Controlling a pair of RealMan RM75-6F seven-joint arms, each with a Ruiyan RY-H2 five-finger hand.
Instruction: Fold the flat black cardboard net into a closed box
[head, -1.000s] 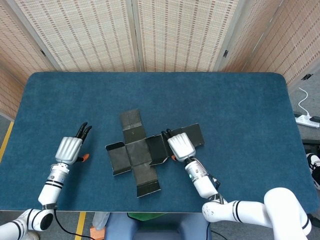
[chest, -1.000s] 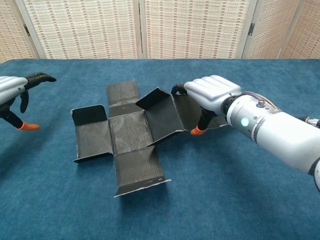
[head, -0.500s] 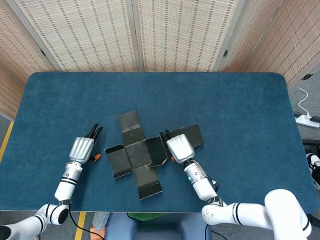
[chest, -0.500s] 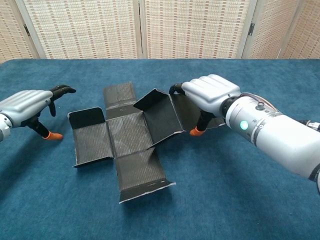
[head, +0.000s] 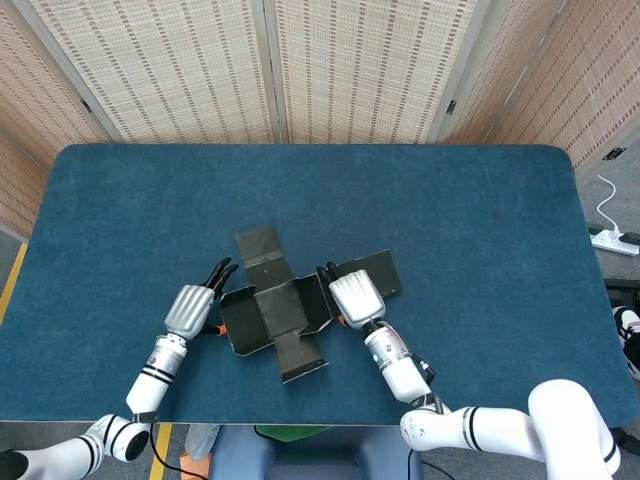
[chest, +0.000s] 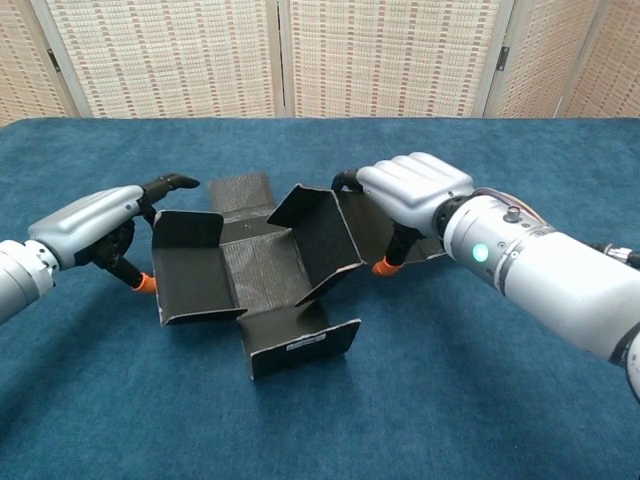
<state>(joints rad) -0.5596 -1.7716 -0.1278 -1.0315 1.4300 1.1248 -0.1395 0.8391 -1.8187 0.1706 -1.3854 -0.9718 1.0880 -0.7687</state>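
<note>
Black cardboard net (head: 278, 312) lying centre of blue table (head: 480, 230), flaps partly raised. Left hand (chest: 95, 225) pressing net's left flap, fingers stretched out, thumb at its outer edge. Right hand (chest: 410, 192) gripping raised right flap, fingers hooking over it.

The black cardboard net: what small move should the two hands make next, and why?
Probably both hands should keep pushing the side panels up toward vertical. In the chest view the black cardboard net has its left, right and near panels only partly raised, while the far panel lies flat. The left hand is at the left panel's outer side and the right hand is behind the right one, so both are placed to push.
</note>
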